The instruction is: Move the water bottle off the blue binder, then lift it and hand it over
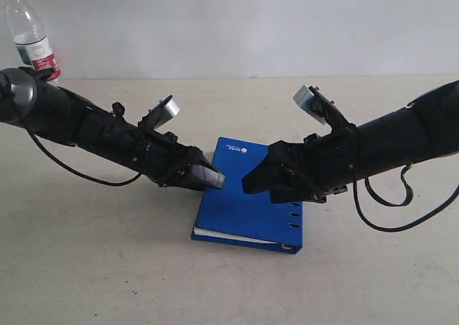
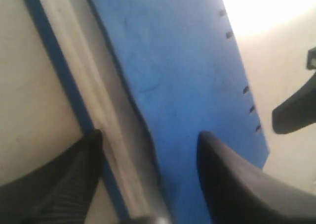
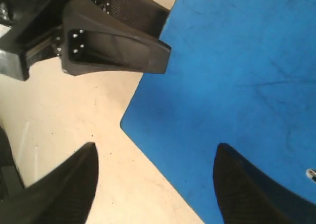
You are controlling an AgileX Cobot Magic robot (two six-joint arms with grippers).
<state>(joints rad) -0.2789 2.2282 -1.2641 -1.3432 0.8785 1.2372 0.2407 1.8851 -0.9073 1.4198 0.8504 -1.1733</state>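
I'm seeing one water bottle (image 1: 30, 34) standing at the tabletop's (image 1: 107, 267) far left corner, its base hidden behind the left arm (image 1: 86, 124). One blue binder (image 1: 247, 210) is lying mid-tabletop. The left gripper (image 1: 211, 178) and right gripper (image 1: 251, 181) are both hovering over it, spread wide and holding nothing.

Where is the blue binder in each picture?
Exterior view: the blue binder lies mid-table between both arms.
Left wrist view: it fills the middle, pages along one edge.
Right wrist view: it covers the picture's right half.
Shared landmark: the left end effector at the binder's edge.
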